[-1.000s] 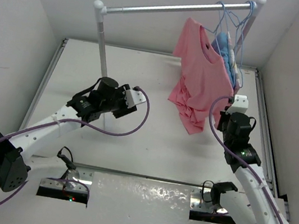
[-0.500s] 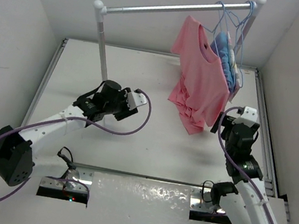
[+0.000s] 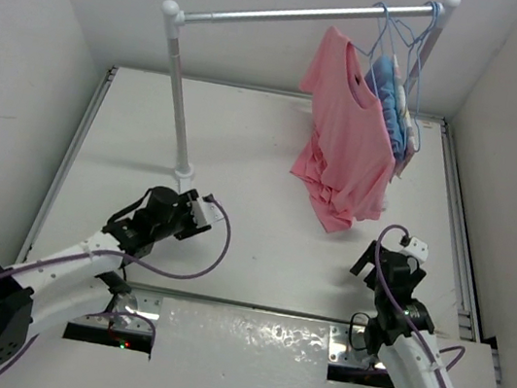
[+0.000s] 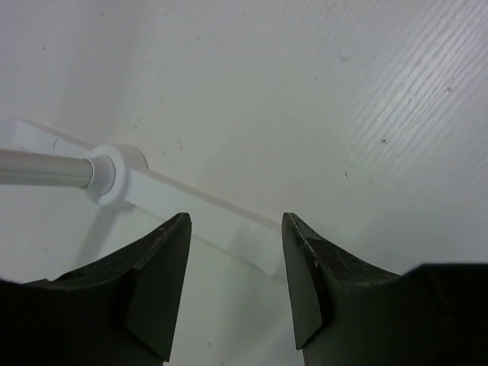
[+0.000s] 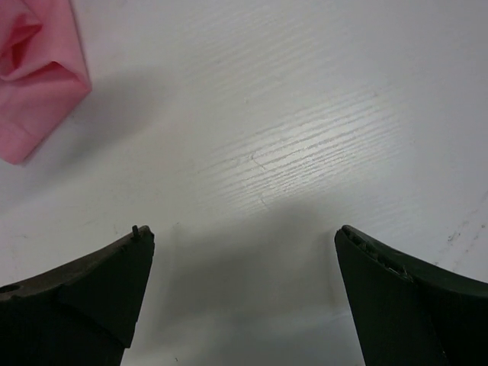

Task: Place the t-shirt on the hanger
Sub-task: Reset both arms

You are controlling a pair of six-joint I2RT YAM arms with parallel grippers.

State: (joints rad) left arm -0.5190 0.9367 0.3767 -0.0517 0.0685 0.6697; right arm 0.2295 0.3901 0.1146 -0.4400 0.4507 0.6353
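The salmon-pink t-shirt hangs from the silver rail on a thin light-blue wire hanger, whose hook sits over the rail at the right end. Neither gripper touches it. My right gripper is low over the table, in front of and below the shirt, its jaws wide open and empty. In the right wrist view only the shirt's hem shows at the upper left. My left gripper is near the rack's left foot, open with nothing between its fingers.
The silver rail runs between white posts; the left post stands on a white foot, seen close ahead in the left wrist view. A light-blue garment and more blue hangers hang behind the shirt.
The right gripper has opened and left the shirt's lower edge. Both arms have drawn back toward the near edge of the table. The shirt hangs free.
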